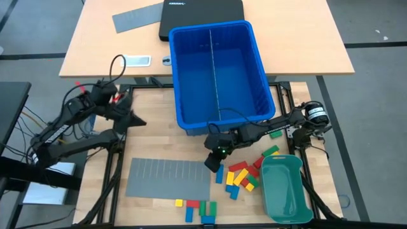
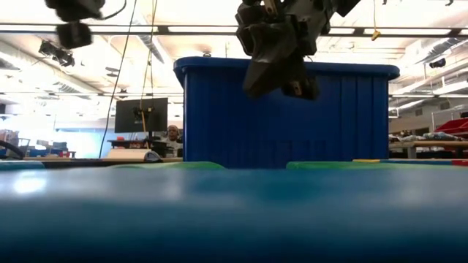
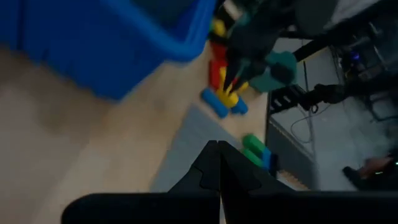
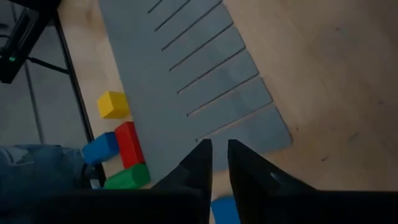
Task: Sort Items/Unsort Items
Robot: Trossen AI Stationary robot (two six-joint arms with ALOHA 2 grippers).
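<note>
The items are small red, yellow, green and blue blocks. One heap (image 1: 245, 175) lies on the table beside a teal tray (image 1: 286, 187), and a short row (image 1: 197, 207) lies at the near edge. My right gripper (image 1: 212, 164) hovers over the right end of the grey slotted sheet (image 4: 205, 81). Its fingers are a narrow gap apart with nothing between their tips (image 4: 219, 146). A blue block (image 4: 224, 210) shows just under the fingers. My left gripper (image 1: 141, 121) is shut and empty, raised at the table's left.
A big blue bin (image 1: 219, 73) with a middle divider stands at the far side, close behind my right arm. A yellow block (image 4: 113, 104), a red one (image 4: 129, 144), a blue one (image 4: 99, 148) and a green one (image 4: 127, 177) lie by the sheet's near edge.
</note>
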